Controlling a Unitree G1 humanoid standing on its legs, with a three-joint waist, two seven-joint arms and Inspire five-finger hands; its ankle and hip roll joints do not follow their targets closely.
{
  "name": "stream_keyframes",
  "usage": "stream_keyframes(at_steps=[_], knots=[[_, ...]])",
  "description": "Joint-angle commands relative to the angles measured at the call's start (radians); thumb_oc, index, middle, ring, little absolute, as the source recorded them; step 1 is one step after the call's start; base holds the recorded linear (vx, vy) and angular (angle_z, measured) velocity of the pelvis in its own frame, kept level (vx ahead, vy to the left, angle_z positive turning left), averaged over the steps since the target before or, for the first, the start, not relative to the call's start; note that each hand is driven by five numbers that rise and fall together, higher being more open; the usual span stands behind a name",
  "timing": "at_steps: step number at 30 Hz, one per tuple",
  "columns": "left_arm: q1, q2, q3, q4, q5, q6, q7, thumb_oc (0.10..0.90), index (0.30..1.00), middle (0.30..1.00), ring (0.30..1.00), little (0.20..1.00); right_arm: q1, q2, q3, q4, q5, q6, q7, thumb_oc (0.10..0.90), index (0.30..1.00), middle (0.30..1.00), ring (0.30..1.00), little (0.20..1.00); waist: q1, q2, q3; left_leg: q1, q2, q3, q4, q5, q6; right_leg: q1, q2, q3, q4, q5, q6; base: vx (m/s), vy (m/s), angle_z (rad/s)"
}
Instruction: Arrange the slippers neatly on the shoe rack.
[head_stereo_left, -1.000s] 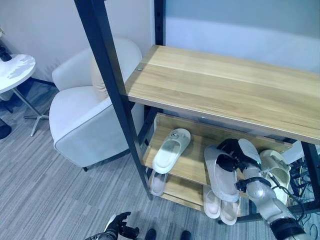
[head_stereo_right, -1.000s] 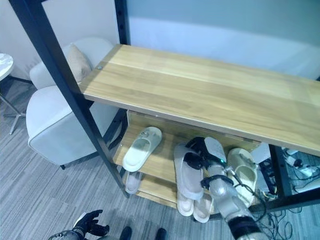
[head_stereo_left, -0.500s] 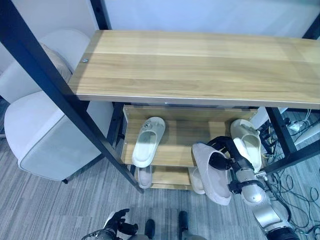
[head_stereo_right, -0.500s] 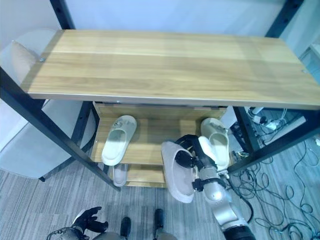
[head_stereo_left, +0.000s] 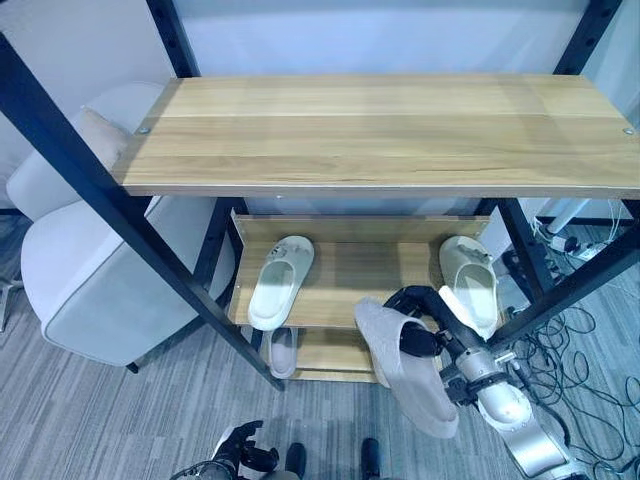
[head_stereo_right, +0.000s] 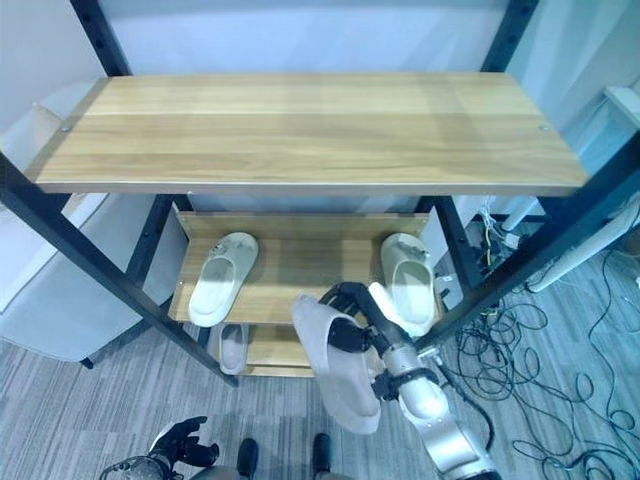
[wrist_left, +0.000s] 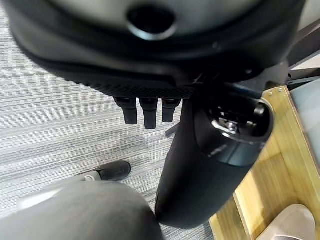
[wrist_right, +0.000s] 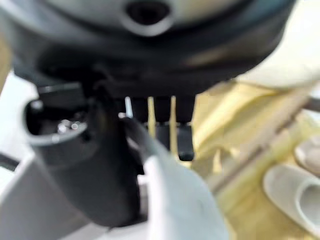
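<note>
The shoe rack (head_stereo_left: 380, 130) has a wide wooden top and a middle shelf (head_stereo_left: 370, 270) below it. One pale slipper (head_stereo_left: 278, 283) lies at the middle shelf's left, another (head_stereo_left: 470, 285) at its right. My right hand (head_stereo_left: 425, 322) is shut on a third pale slipper (head_stereo_left: 405, 372), held opening-out and tilted before the shelf's front edge; in the right wrist view the thumb (wrist_right: 100, 165) and fingers pinch its rim (wrist_right: 175, 200). A further slipper (head_stereo_left: 282, 350) lies on the bottom shelf. My left hand (head_stereo_left: 235, 452) hangs low by the floor, relaxed and empty.
A white armchair (head_stereo_left: 90, 270) stands left of the rack. The rack's black front posts (head_stereo_left: 130, 220) slant across the left and right (head_stereo_left: 560, 290). Cables (head_stereo_left: 590, 340) lie on the floor at the right.
The camera has swung right, centring the rack. My right hand has drawn the held slipper out from over the middle shelf to in front of its edge.
</note>
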Motion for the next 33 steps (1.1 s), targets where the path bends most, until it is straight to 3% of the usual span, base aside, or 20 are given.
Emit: stream_keyframes(at_steps=[1, 8, 13, 23, 27, 29, 33], knots=[[0.002, -0.052, -0.092, 0.084, 0.045, -0.013, -0.022, 0.8, 0.9, 0.9, 0.9, 0.9, -0.035, -0.011, -0.029, -0.161, 0.081, -0.11, 0.007, 0.4, 0.3, 0.3, 0.3, 0.3, 0.008, -0.014, -0.07, -0.1, -0.02, 0.011, 0.003, 0.03, -0.026, 0.063, 0.004, -0.028, 0.016, -0.134, 0.057, -0.08, -0.108, 0.18], [-0.005, -0.049, -0.096, 0.086, 0.049, -0.015, -0.031, 0.8, 0.9, 0.9, 0.9, 0.9, -0.015, -0.02, 0.017, -0.158, 0.203, -0.107, 0.101, 0.4, 0.3, 0.3, 0.3, 0.3, 0.009, -0.007, -0.063, -0.106, -0.008, -0.005, 0.012, 0.049, -0.043, 0.077, 0.021, -0.052, 0.027, -0.152, 0.043, -0.04, -0.06, 0.12], [-0.008, -0.046, -0.106, 0.08, 0.051, -0.017, -0.037, 0.8, 0.9, 0.9, 0.9, 0.9, 0.004, -0.033, 0.063, -0.129, 0.214, -0.089, 0.149, 0.4, 0.3, 0.3, 0.3, 0.3, 0.011, -0.004, -0.063, -0.1, -0.008, -0.019, 0.025, 0.051, -0.047, 0.092, 0.021, -0.067, 0.055, -0.17, 0.035, -0.01, -0.035, 0.16], [-0.025, -0.039, -0.143, 0.054, 0.055, -0.021, -0.041, 0.8, 0.9, 0.9, 0.9, 0.9, -0.031, -0.05, 0.151, -0.006, 0.107, -0.074, 0.141, 0.4, 0.3, 0.3, 0.3, 0.3, 0.027, 0.002, -0.037, -0.11, -0.014, -0.059, 0.081, 0.039, -0.05, 0.094, 0.014, -0.118, 0.131, -0.206, 0.02, -0.01, -0.028, 0.18], [-0.05, -0.037, -0.17, 0.06, 0.06, -0.021, -0.037, 0.8, 0.9, 0.9, 0.9, 0.9, -0.081, -0.059, 0.176, 0.054, 0.034, -0.07, 0.094, 0.4, 0.3, 0.3, 0.3, 0.3, 0.023, 0.013, 0.014, -0.157, -0.016, -0.075, 0.141, 0.027, -0.05, 0.031, -0.001, -0.148, 0.218, -0.227, 0.01, -0.13, -0.017, 0.23], [-0.078, -0.034, -0.186, 0.061, 0.055, -0.019, -0.023, 0.8, 0.9, 0.9, 0.9, 0.9, -0.155, -0.065, 0.195, 0.093, -0.019, -0.067, 0.046, 0.4, 0.3, 0.3, 0.3, 0.3, 0.019, 0.026, 0.072, -0.24, -0.023, -0.084, 0.217, 0.019, -0.047, -0.082, -0.016, -0.156, 0.336, -0.242, -0.001, -0.27, 0.01, 0.14], [-0.11, -0.023, -0.191, 0.031, 0.005, -0.022, 0.001, 0.8, 0.9, 0.9, 0.9, 0.9, -0.256, -0.074, 0.204, 0.14, -0.07, -0.056, -0.028, 0.4, 0.3, 0.3, 0.3, 0.3, 0.023, 0.033, 0.095, -0.426, -0.049, -0.087, 0.35, 0.008, -0.036, -0.269, -0.03, -0.157, 0.501, -0.269, -0.015, -0.19, 0.022, 0.06]])
